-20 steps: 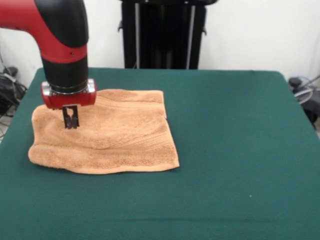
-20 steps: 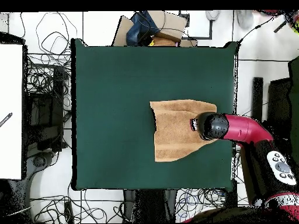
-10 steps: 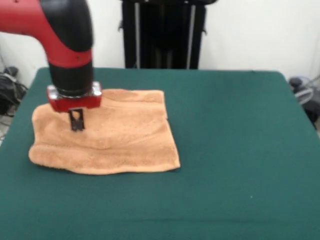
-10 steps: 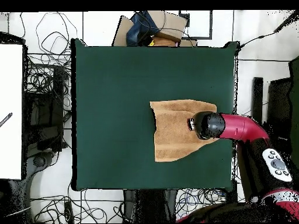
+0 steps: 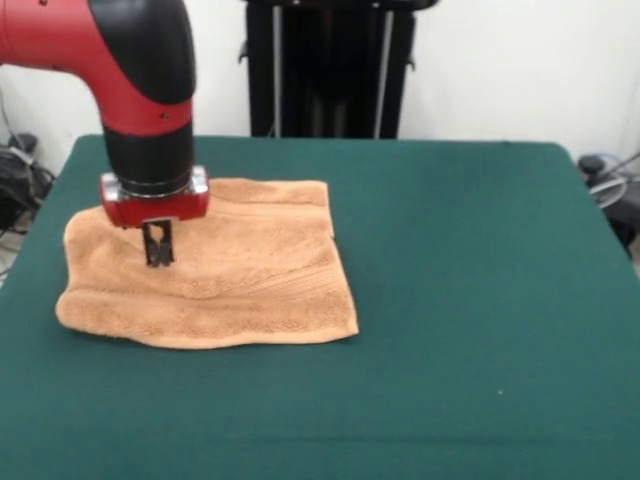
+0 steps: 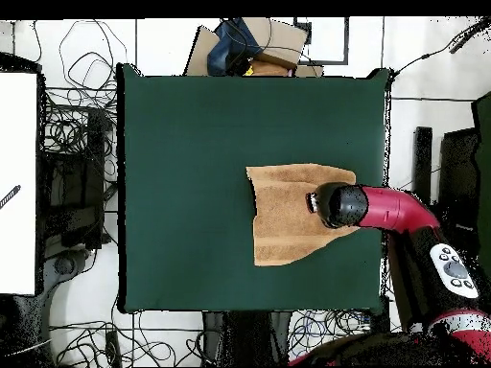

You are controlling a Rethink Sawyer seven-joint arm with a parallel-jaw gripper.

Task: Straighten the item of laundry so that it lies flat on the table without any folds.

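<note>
The orange-tan towel (image 5: 205, 265) lies doubled on the green table (image 5: 470, 300), near the table's edge. The gripper (image 5: 158, 258) hangs directly over the towel, fingers narrow and seemingly empty, with the thick folded border toward the camera from it.

Bright, even room light – soft shadows, no glare – front view slightly soft.

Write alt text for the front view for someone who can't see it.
A red and black robot arm lowers its gripper over the left part of a rumpled orange-tan towel lying on a dark green table.
</note>
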